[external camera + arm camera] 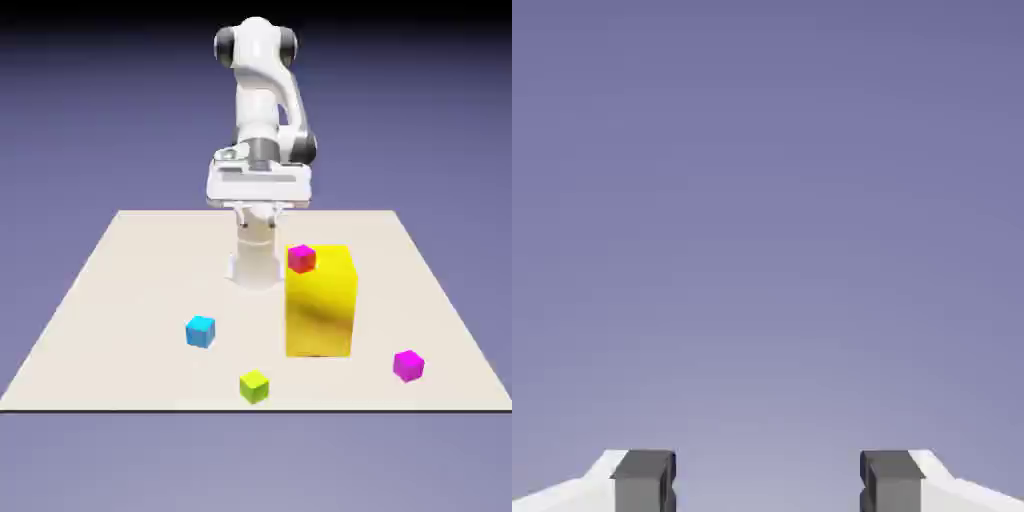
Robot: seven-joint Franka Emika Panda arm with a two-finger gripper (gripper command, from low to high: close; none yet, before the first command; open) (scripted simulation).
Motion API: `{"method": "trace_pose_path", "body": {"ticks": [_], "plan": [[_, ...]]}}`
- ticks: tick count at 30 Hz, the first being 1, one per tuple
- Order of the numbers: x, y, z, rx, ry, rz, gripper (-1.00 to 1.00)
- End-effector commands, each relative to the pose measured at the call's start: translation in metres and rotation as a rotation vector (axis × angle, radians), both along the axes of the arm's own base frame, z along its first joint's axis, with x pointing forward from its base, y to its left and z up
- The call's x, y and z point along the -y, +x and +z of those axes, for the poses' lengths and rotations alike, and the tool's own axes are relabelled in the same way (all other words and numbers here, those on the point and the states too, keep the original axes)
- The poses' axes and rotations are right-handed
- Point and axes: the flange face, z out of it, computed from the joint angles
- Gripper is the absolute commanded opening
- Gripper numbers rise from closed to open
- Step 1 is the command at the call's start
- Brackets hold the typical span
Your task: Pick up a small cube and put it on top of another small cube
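"Nearest the camera, at lower centre, what did we see?"
"We saw the lime cube (254,387) flat on the table (150,290), untouched."
"And the claw (259,219)?"
"At upper centre, open and empty, presumably held high to clear the yellow block (319,305), right of centre, which bore a magenta cube (302,259) near its top edge."
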Motion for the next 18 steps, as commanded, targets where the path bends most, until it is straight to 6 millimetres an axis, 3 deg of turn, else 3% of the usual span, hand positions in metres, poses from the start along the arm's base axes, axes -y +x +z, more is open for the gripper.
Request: {"method": "trace_pose_path", "body": {"ticks": [1,9,18], "plan": [[-0.002,0.01,-0.004,-0.042,-0.014,0.015,0.0],[-0.021,0.081,-0.052,-0.377,-0.13,0.133,0.0],[-0.038,0.142,-0.127,-0.752,-0.262,0.254,0.0]]}}
